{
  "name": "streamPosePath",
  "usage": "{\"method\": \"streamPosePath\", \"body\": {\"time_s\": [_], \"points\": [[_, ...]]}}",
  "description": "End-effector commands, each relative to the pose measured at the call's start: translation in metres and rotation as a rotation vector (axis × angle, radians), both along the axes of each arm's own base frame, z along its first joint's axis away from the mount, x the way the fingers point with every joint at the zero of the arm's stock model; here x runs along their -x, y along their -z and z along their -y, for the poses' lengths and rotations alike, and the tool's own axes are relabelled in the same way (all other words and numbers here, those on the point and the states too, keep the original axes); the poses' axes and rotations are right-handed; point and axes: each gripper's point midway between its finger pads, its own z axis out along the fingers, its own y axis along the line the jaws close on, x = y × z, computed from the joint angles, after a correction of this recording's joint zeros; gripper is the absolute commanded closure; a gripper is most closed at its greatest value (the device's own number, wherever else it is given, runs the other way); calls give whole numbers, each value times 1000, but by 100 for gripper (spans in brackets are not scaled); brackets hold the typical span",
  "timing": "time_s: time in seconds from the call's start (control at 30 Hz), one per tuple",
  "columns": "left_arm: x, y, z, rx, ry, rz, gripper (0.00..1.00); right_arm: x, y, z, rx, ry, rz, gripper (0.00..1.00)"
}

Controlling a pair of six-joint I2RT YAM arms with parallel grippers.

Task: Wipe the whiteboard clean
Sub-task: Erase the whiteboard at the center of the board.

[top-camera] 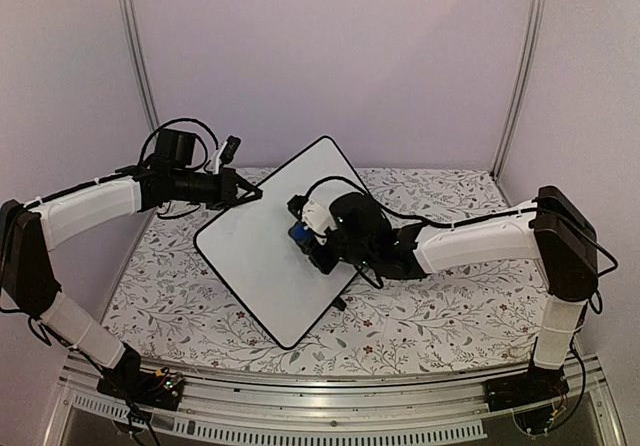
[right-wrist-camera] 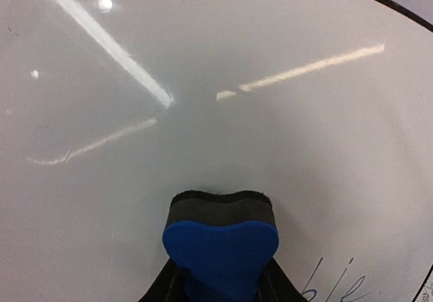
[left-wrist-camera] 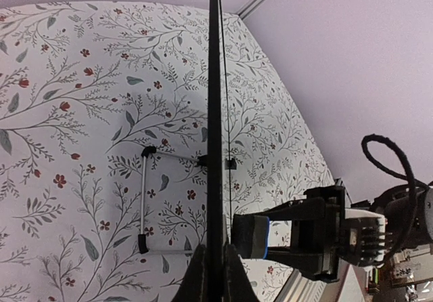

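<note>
On the counter (top-camera: 440,306): floral-print top with the whiteboard (top-camera: 255,266) sitting mid-left, turned corner-on like a diamond in the top view, and it looks tipped up rather than lying flat
Edge-on look: from the left wrist cam the board is just a thin black line running straight up the frame
Stand: small wire stand (left-wrist-camera: 143,200) on the counter, on the opposite side of the board from the eraser, with its bars reaching across to the board
Left side: left gripper (top-camera: 247,194) is pinching the board's back-left rim, one finger on each face
Right side: right gripper (top-camera: 305,238) is clamped on the blue eraser (right-wrist-camera: 220,244), out over the middle of the board
Eraser contact: dark felt side is pressed against the white face, blue back toward the wrist cam
Board surface: mostly clean, just bright light streaks reflecting off it
Leftover marks: a bit of thin handwriting (right-wrist-camera: 337,285) just low-right of the eraser in the right wrist view, honestly can't read it
Arms: one reaches in from each side, meeting at the board
</note>
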Motion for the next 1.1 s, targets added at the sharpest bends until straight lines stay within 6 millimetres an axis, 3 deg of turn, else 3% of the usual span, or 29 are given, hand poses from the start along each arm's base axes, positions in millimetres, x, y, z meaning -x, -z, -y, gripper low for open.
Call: {"method": "streamPosePath", "body": {"time_s": [0.0, 0.1, 0.2, 0.33, 0.5, 0.63, 0.93, 1.07], "points": [[-2, 4, -1, -29, 6, 45, 100, -20, -25, -8, -47, 19, 74, 69], [-2, 5, -2, -31, 4, 42, 100, -18, -20, -8, -45, 14, 60, 69], [-3, 5, -2, -31, 3, 43, 100, -12, -3, -1, -28, 20, 22, 70], [-3, 5, -2, -29, 4, 42, 100, 2, 19, 11, -17, 19, -46, 70], [-3, 5, -1, -27, 4, 39, 100, 16, 30, 24, 1, 31, -72, 70], [-3, 5, -1, -25, 7, 38, 100, 16, 24, 19, -15, 29, -69, 70], [-2, 3, -1, -26, 4, 43, 100, 1, -26, -21, -87, -17, 27, 70], [-2, 2, -1, -26, 5, 45, 100, -3, -23, -27, -75, -13, 38, 70]]}}
